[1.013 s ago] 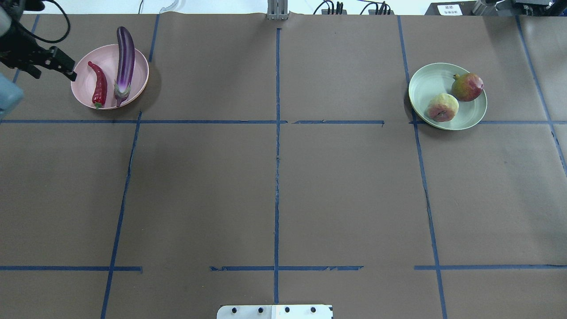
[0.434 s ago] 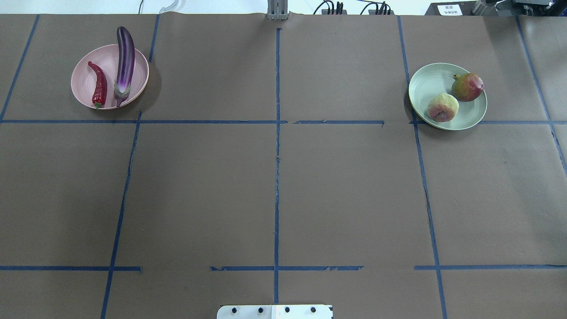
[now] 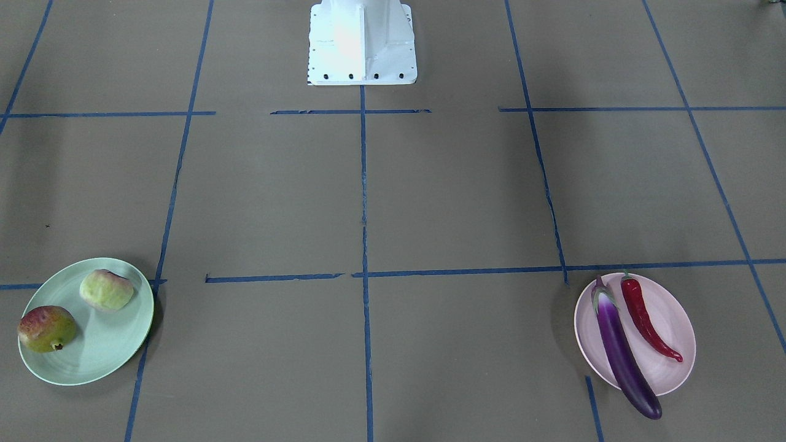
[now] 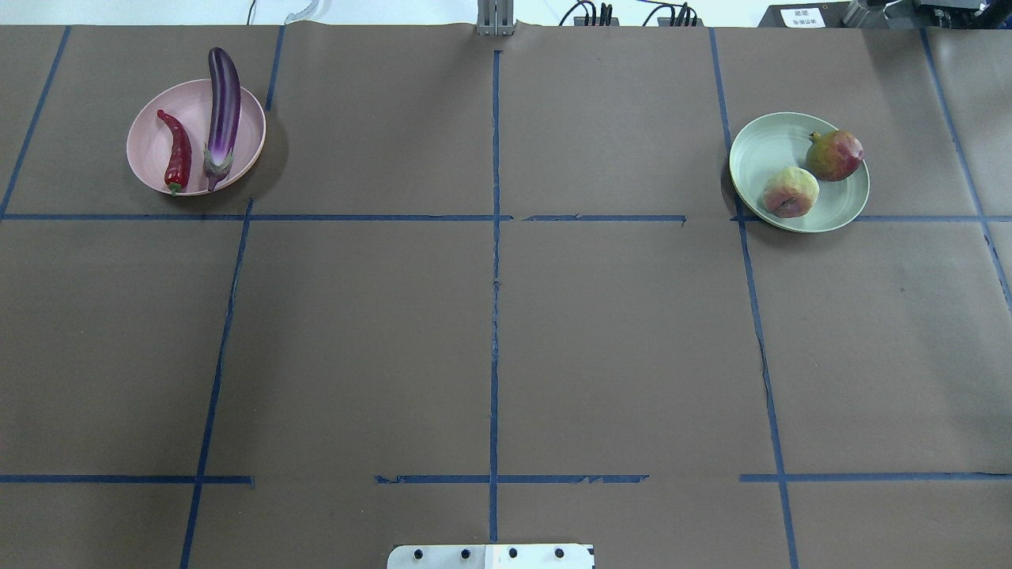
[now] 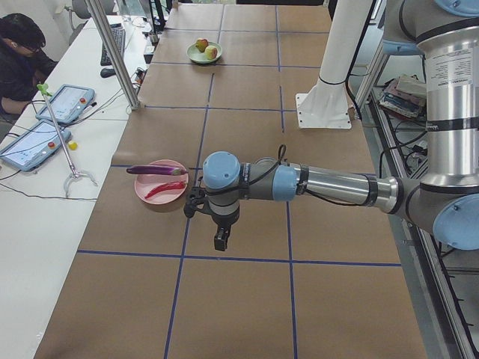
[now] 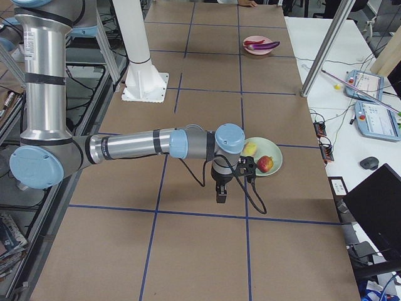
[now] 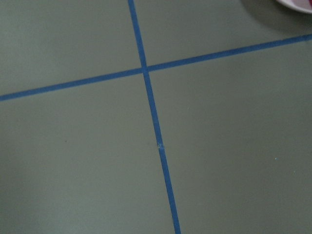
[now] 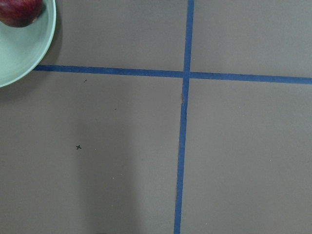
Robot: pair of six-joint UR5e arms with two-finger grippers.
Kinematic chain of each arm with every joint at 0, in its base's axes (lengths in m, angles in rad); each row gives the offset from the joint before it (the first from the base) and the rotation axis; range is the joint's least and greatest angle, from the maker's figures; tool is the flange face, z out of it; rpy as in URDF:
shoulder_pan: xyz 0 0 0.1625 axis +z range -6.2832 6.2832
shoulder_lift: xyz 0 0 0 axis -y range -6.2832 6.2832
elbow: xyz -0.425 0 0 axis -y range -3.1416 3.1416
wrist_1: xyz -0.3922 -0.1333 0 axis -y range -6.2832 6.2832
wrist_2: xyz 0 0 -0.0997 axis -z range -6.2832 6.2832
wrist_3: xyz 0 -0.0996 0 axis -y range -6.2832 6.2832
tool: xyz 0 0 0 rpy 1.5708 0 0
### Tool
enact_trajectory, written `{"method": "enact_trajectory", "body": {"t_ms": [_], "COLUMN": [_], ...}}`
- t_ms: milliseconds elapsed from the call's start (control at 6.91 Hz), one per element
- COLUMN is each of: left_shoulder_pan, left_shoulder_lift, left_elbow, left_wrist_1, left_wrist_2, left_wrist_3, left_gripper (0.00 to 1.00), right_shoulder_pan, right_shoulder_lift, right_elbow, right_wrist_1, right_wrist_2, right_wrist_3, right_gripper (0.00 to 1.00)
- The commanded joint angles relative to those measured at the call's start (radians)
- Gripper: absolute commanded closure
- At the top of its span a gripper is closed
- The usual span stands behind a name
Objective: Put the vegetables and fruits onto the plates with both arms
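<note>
The purple eggplant [image 4: 223, 103] and red chili [image 4: 178, 150] lie on the pink plate [image 4: 142, 162], the eggplant's tip overhanging the rim. The pale green fruit [image 4: 789, 192] and the mottled red fruit [image 4: 834, 155] sit on the mint green plate [image 4: 763, 142]. My left gripper [image 5: 220, 241] hangs above the table beside the pink plate [image 5: 144, 196], only in the exterior left view; I cannot tell if it is open. My right gripper [image 6: 222, 194] hangs beside the green plate [image 6: 276, 160], only in the exterior right view; I cannot tell its state.
The brown table carries a grid of blue tape lines [image 4: 495, 237]. The white robot base [image 3: 361, 43] stands at the near middle edge. An operator [image 5: 19, 52] and tablets sit at a side bench beyond the table's far edge.
The left gripper stood at the pink plate's outer side one second ago; it has withdrawn out of the overhead view. The produce and plates have not moved.
</note>
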Motion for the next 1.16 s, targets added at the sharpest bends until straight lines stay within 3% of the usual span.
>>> {"method": "enact_trajectory", "body": {"t_ms": [0, 1013], "left_shoulder_pan": [-0.022, -0.024], "left_shoulder_lift": [0.020, 0.017], "left_elbow": [0.010, -0.013], "left_wrist_1": [0.003, 0.009], "left_wrist_2": [-0.001, 0.003], "left_wrist_3": [-0.003, 0.000], "left_gripper": [0.00, 0.00], "right_shoulder_pan": [0.000, 0.000], "right_shoulder_lift": [-0.001, -0.005], "right_elbow": [0.000, 0.000], "right_wrist_1": [0.000, 0.000], "right_wrist_2": [0.000, 0.000], "right_wrist_3": [0.005, 0.008], "right_gripper": [0.00, 0.00]}}
